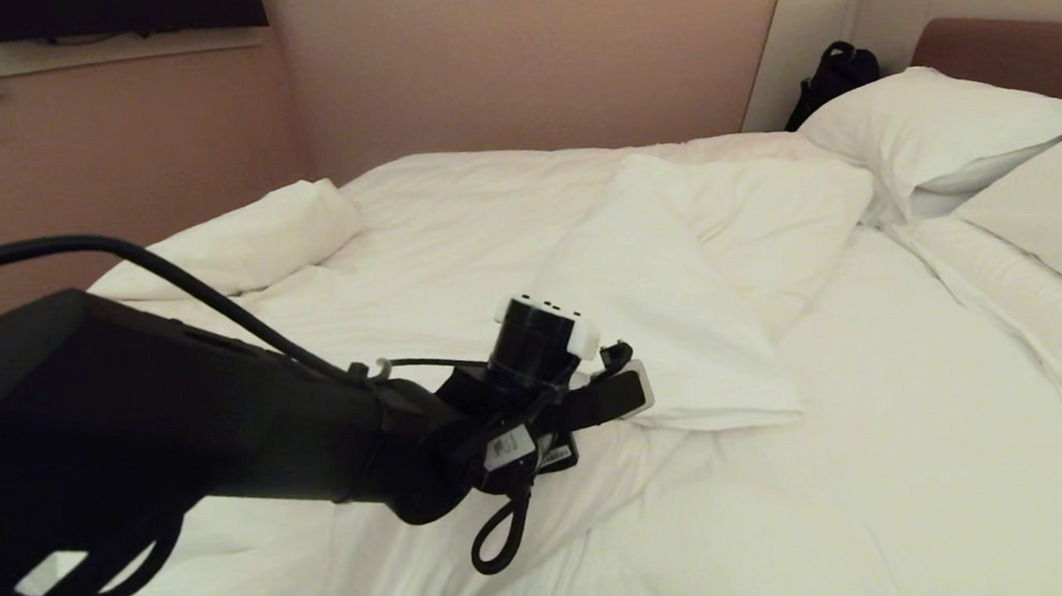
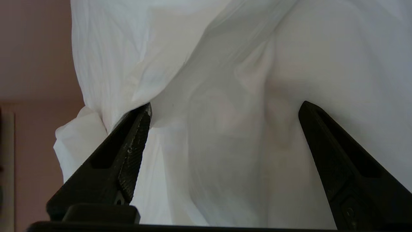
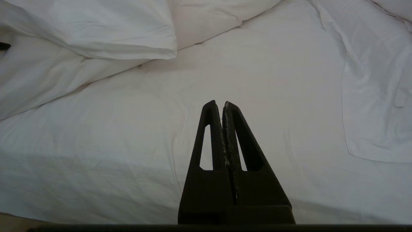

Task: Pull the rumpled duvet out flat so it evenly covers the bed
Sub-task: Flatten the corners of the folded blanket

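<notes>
- Head view: left pincer (image 1: 629,394) reached out over the middle of the bed (image 1: 932,456), jaws spread, just beside the near corner of a folded-back flap of the duvet (image 1: 673,296). Duvet bunched toward the far side and the foot, mattress sheet (image 1: 938,417) bare below the pillows (image 1: 935,129). Best to take that flap corner deep between the jaws, then drag toward the pillows, low and slow.
- Left wrist view: fingers (image 2: 135,145) wide apart, nothing clamped, white cloth (image 2: 225,112) filling the gap, one tip touching a fold. Worth closing only once a thick pinch sits between both pads.
- Right wrist view: right pincer (image 3: 223,104) closed and empty, parked above the bare sheet (image 3: 161,129).
</notes>
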Robot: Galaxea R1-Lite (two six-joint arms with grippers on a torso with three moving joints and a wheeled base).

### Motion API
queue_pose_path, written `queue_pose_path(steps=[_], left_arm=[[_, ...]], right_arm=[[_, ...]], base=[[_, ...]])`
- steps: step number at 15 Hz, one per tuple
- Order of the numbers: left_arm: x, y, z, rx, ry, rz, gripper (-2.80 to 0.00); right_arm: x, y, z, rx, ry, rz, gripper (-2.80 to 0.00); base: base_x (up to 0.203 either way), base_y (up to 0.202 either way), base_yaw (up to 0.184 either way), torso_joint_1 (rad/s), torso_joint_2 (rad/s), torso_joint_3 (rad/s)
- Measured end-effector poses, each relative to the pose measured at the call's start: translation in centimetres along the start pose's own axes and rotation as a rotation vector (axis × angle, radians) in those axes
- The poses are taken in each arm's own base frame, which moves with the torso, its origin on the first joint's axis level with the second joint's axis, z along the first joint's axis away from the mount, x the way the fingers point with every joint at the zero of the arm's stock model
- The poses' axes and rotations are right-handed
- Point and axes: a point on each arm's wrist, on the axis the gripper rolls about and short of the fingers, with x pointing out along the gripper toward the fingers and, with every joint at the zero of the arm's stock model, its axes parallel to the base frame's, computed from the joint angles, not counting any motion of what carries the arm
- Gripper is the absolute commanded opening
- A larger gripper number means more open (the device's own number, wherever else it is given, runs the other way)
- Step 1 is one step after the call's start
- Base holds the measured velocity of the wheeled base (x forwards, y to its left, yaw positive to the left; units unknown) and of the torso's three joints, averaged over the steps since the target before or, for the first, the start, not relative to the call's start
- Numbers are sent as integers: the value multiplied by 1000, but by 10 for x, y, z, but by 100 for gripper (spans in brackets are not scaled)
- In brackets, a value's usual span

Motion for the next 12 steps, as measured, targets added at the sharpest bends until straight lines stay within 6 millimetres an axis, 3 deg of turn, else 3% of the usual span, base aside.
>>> queue_pose_path(steps=[7, 12], left_arm=[[-30, 1, 10, 7, -22, 40, 0], [-25, 2, 15, -3, -25, 73, 0]], right_arm=[[0, 0, 0, 0, 0, 0, -280], [0, 0, 0, -1, 0, 0, -280]], base=[[0, 0, 0, 0, 0, 0], [0, 0, 0, 0, 0, 0]])
